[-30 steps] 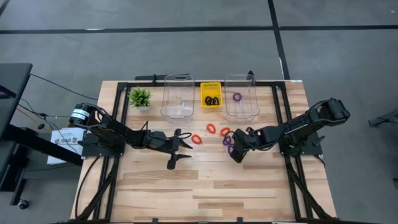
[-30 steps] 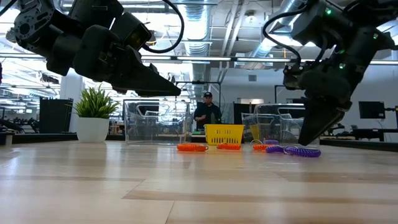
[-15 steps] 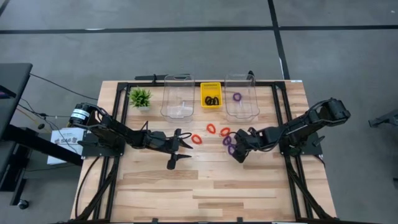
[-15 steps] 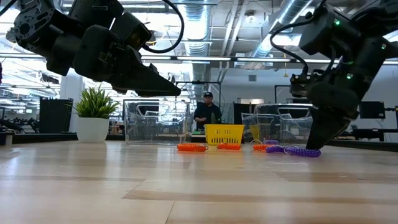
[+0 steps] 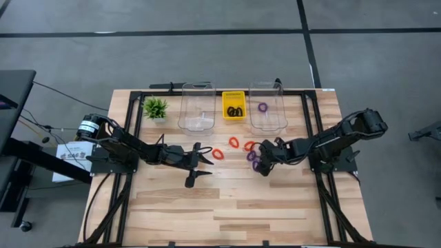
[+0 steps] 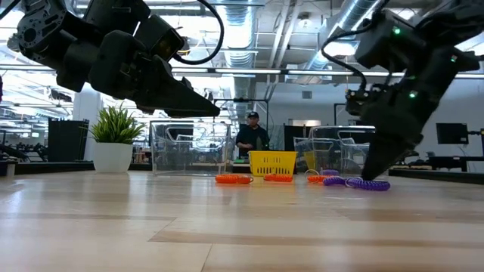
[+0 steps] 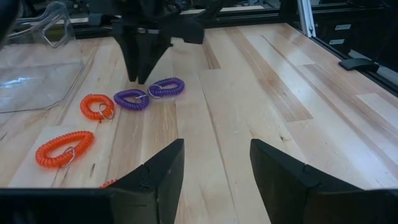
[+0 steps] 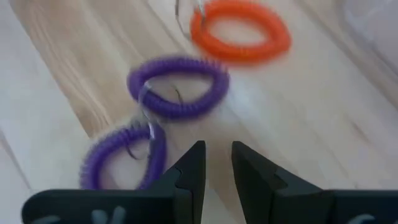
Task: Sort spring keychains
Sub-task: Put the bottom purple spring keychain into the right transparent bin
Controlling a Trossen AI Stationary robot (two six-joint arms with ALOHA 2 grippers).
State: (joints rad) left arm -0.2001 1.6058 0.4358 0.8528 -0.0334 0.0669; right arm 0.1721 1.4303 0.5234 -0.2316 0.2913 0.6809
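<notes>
Three red keychains lie flat mid-table (image 5: 218, 154), (image 5: 233, 142), (image 5: 249, 146). Beside them lie two purple keychains (image 5: 252, 156), (image 5: 256, 166), which also show as purple loops (image 8: 177, 87), (image 8: 124, 158) in the right wrist view. One purple keychain (image 5: 262, 107) lies in the right clear bin, and black keychains (image 5: 234, 111) lie in the yellow basket. My right gripper (image 5: 261, 167) points down just over the purple pair, its fingers a narrow gap apart (image 8: 216, 162); its tips (image 6: 372, 174) stand close above a purple keychain (image 6: 367, 183). My left gripper (image 5: 200, 167) waits partly open, left of the red keychains.
Along the far edge stand a small green plant (image 5: 155, 107), a clear bin (image 5: 196, 122), the yellow basket (image 5: 233, 95) and a second clear bin (image 5: 269, 124). Bare wood fills the table's near half. A person (image 6: 252, 136) stands in the room beyond the table.
My right gripper has tipped over and shifted a little above the purple keychains, staying low over the table. No keychain has moved.
</notes>
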